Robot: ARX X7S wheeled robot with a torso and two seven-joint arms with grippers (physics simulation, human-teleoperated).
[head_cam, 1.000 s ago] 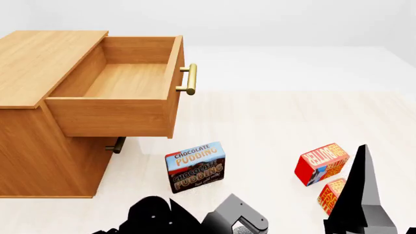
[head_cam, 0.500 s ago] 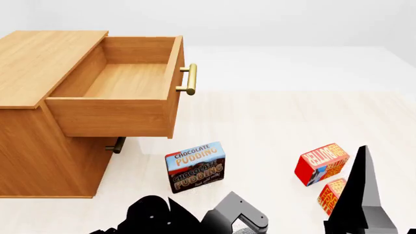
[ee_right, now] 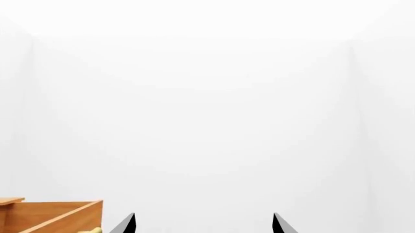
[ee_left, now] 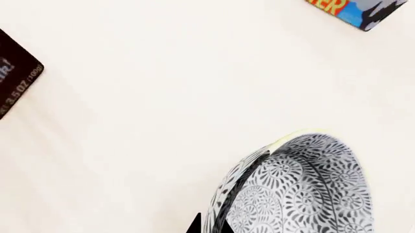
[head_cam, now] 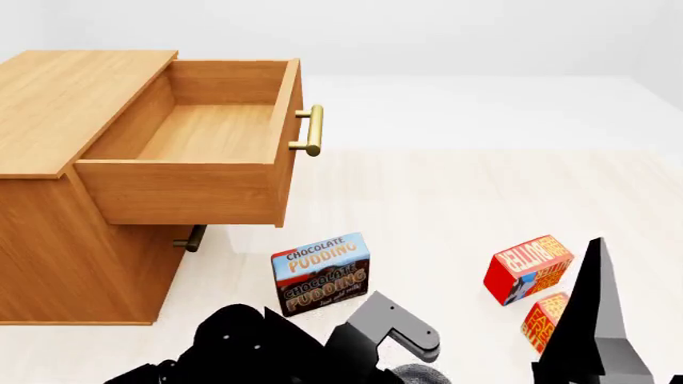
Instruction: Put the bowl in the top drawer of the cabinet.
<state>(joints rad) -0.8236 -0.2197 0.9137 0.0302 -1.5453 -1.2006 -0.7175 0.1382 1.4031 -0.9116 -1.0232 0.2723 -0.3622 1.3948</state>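
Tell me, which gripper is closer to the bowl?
Left. The left gripper is right at the bowl, its fingertips at the rim. The right gripper is raised and points away, seeing only the cabinet and blank wall.

The bowl (ee_left: 295, 189) ran off the left wrist view's edge, so only part of its patterned wall and a strip of pale rim showed; how the left pincer met it was out of sight. In the head view the left arm (head_cam: 277, 348) hid nearly all of it. The lower drawer was covered by the top drawer (head_cam: 187, 156), save one end of its handle (head_cam: 194, 238). Only two dark tips of the right pincer (ee_right: 203, 224) showed, well apart.
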